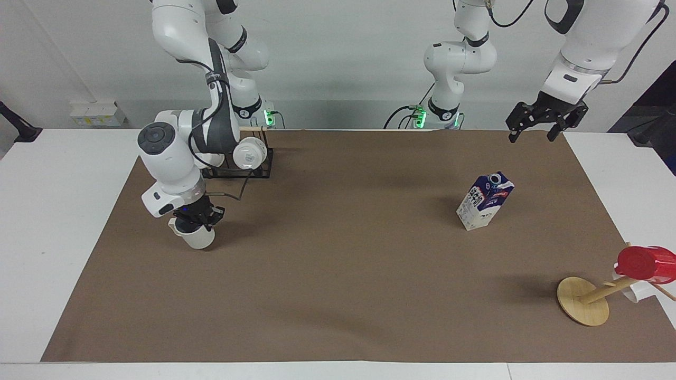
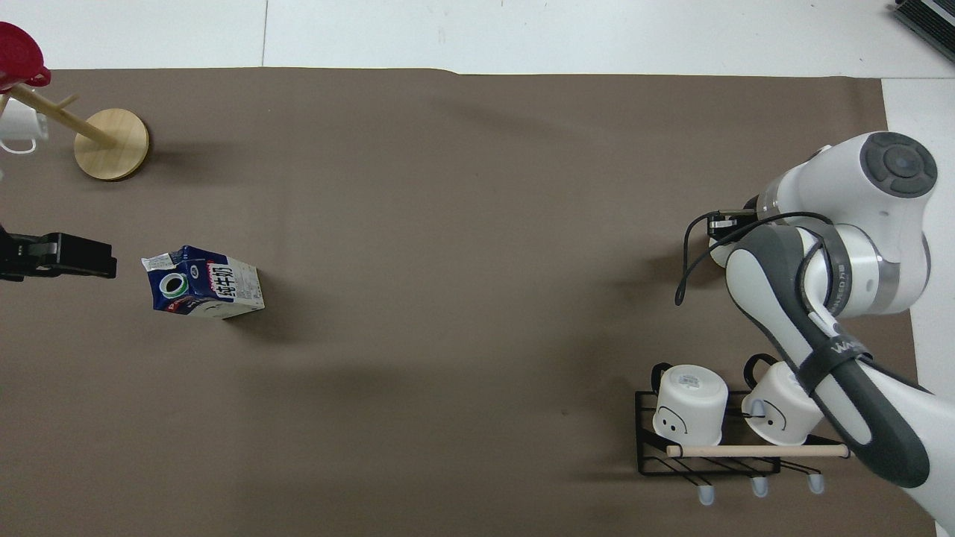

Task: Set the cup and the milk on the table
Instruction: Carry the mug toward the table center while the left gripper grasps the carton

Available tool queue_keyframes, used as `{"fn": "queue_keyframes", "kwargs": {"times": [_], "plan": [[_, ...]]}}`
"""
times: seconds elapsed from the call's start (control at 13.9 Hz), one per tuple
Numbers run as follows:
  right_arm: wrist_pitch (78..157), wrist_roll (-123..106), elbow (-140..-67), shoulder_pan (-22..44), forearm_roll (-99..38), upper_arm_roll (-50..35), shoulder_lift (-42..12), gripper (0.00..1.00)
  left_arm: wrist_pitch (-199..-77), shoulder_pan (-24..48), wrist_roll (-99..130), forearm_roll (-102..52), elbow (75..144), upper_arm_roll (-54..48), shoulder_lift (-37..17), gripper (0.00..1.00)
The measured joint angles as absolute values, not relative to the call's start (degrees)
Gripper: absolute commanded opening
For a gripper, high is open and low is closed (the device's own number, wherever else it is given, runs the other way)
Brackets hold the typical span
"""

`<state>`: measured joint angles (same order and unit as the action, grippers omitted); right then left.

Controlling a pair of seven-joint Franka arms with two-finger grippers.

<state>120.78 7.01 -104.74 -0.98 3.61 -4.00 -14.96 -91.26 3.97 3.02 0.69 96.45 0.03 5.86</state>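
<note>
- Facing view: my right gripper (image 1: pixel 196 217) points straight down over the right arm's end of the wide white table (image 1: pixel 58 211) with its brown paper mat (image 1: pixel 338 264). Its fingers are pinched on the rim of the off-white ceramic mug with the grey-blue inside (image 1: pixel 195 236).
- The mug hangs upright from my grip with its small handle turned toward the table's edge; I cannot tell whether its base is clear of the mat.
- Nearer to the robots than the mug stands a black wire rack (image 1: pixel 248 166) with a white mug lying on its side (image 1: pixel 248 153).
- My left gripper (image 1: pixel 533 129) waits in the air over the mat's corner at the left arm's end, fingers spread and holding nothing.
- The small dark blue and white gable-top milk carton (image 1: pixel 485 200) stands on the mat, well apart from both grippers, its grey cap up.
- Farther from the robots, a round wooden stand (image 1: pixel 582 301) carries a glossy red cup (image 1: pixel 645 264).
- Overhead view: my right arm covers most of the mug, and only a sliver of the gripper (image 2: pixel 727 224) shows.
- The carton (image 2: pixel 205 283) stands well below and apart from my left gripper's spread black fingers (image 2: pixel 67 256), not touching them.
- Two white mugs (image 2: pixel 690 403) rest in the rack (image 2: pixel 709 447).
</note>
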Motion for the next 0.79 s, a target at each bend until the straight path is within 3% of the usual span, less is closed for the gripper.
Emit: {"fn": "queue_keyframes", "kwargs": {"times": [0.22, 0.5, 0.79], "plan": [[120.11, 13.88, -103.41, 5.04, 3.61, -4.45, -14.78, 0.0, -91.99, 3.99, 4.8, 0.69, 99.43, -0.04, 7.21, 1.0], [120.14, 20.71, -101.61, 11.26, 3.62, -4.7, -14.88, 0.0, -105.69, 4.15, 7.08, 0.69, 114.21, -0.67, 11.3, 1.0], [120.03, 30.76, -98.76, 20.15, 3.62, -4.78, -16.72, 0.0, -116.6, 4.44, 9.39, 0.69, 122.13, -1.0, 11.06, 1.0]]}}
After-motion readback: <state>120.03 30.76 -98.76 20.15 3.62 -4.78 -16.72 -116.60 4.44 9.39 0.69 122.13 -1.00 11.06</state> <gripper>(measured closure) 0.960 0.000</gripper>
